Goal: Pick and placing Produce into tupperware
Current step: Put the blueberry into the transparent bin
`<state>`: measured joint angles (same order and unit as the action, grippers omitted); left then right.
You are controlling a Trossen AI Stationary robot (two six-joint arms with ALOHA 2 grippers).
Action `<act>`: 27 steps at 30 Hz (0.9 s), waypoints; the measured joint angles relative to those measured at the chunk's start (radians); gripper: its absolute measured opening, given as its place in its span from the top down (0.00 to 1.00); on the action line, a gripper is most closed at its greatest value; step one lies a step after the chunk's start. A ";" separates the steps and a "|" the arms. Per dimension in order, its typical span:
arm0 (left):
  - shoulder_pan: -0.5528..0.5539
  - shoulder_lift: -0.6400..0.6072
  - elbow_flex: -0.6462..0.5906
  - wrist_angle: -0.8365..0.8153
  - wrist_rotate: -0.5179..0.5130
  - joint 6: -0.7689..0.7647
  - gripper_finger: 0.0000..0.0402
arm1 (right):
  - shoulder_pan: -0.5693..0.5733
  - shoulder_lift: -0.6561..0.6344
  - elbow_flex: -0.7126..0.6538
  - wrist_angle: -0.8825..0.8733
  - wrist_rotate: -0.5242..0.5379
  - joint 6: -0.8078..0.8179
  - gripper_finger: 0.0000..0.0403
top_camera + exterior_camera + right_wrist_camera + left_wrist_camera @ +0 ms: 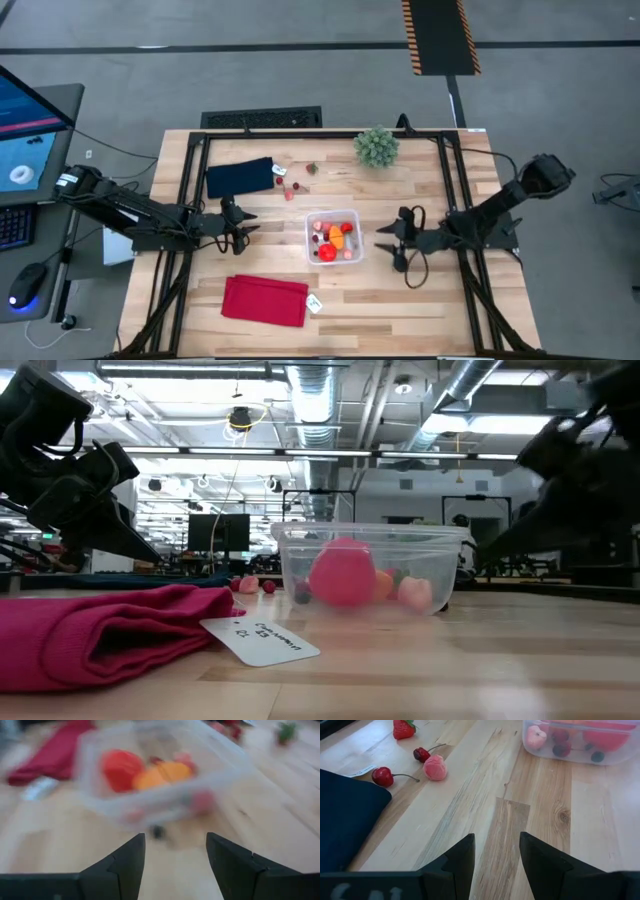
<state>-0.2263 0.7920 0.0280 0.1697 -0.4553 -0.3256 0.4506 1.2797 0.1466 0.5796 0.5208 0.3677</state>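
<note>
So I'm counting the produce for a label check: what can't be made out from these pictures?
- Pieces in the tupperware: in the high view they overlap and are too small to count; the right wrist view is blurred.
- Loose produce by the navy cloth: tiny in the high view, and the left wrist view's edge cuts off the strawberry.
- Tag by the red cloth: print unreadable in the low view.

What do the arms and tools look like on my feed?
Both arms are dark, jointed, with black cables looping by the wrists. The left tool and right tool each end in two matte black wedge-shaped fingers. No readable markings show.
</note>
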 joint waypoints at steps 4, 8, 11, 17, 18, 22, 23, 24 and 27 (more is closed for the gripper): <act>0.000 0.000 0.000 0.000 0.000 0.000 0.64 | -0.078 0.001 -0.028 0.042 -0.084 0.017 0.42; 0.000 0.000 0.000 0.000 0.000 0.000 0.64 | -0.132 0.002 -0.038 0.071 -0.141 0.001 0.42; 0.000 0.000 0.000 0.000 0.000 0.000 0.64 | -0.179 0.019 -0.039 0.069 -0.156 -0.016 0.42; 0.000 0.000 0.000 0.000 0.000 0.000 0.64 | -0.251 0.031 -0.039 0.050 -0.180 0.026 0.42; 0.000 0.000 0.000 0.000 0.000 0.000 0.64 | -0.251 0.033 -0.038 0.054 -0.216 0.035 0.42; 0.000 0.000 0.000 0.000 0.000 0.000 0.64 | -0.253 0.052 -0.038 0.053 -0.309 0.009 0.42; 0.000 0.000 0.000 0.000 0.000 0.000 0.64 | -0.257 0.057 -0.038 0.056 -0.318 -0.008 0.42; 0.000 0.000 0.000 0.000 0.000 0.000 0.64 | -0.260 0.065 -0.038 0.061 -0.331 -0.025 0.42; 0.000 0.000 0.000 0.000 0.000 0.000 0.64 | -0.267 0.102 -0.038 0.092 -0.373 -0.058 0.42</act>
<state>-0.2262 0.7921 0.0280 0.1696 -0.4555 -0.3256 0.1839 1.3815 0.1081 0.6711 0.1478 0.3092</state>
